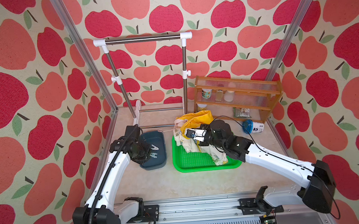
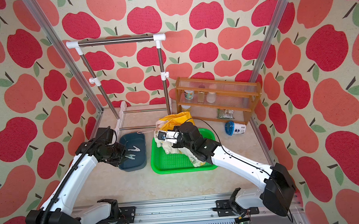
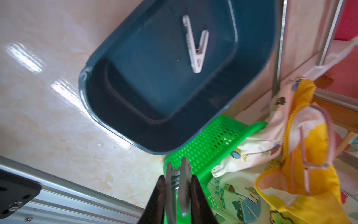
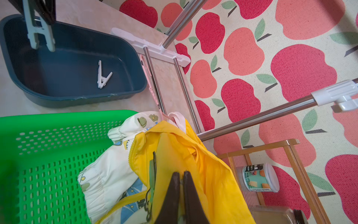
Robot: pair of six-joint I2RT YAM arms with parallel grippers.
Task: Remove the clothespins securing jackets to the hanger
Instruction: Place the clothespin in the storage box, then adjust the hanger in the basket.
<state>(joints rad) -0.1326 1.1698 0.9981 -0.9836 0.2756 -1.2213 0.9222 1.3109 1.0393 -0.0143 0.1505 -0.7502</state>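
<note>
Quick rundown: the pale marbled worktop [image 1: 179, 186] has a white-jointed steel-tube rack [image 1: 143, 39] standing at its back left corner and a little wooden shelf [image 1: 237, 84] with ribbed clear panels at the back right.

The child's cream dinosaur-print jacket [image 1: 196, 117] with the yellow lining is bunched up over the far end of the green perforated plastic tray [image 1: 195, 161]. The tray sits mid-worktop, and the jacket spills past its back rim. Just left of the tray, toward the worktop's left edge, is the dark blue plastic tub [image 1: 154, 138].

The thin pale-pink wire hanger [image 4: 150, 86] runs into the jacket's neck. Its hook lies flat just in front of the rack's front base bar, with the tip just beside the tub's far rim.

The left gripper [image 3: 177, 178] hangs over the tub's near end, clamped on one small pale-blue plastic clothespin [image 3: 184, 174] with its legs pointing down at the tub. The second clothespin [image 3: 195, 56] lies flat on the tub's floor, clear of the walls.

The right gripper [image 4: 181, 173] is over the yellow lining with its jaws pressed together. Honestly can't tell if any fabric is pinched in there.
</note>
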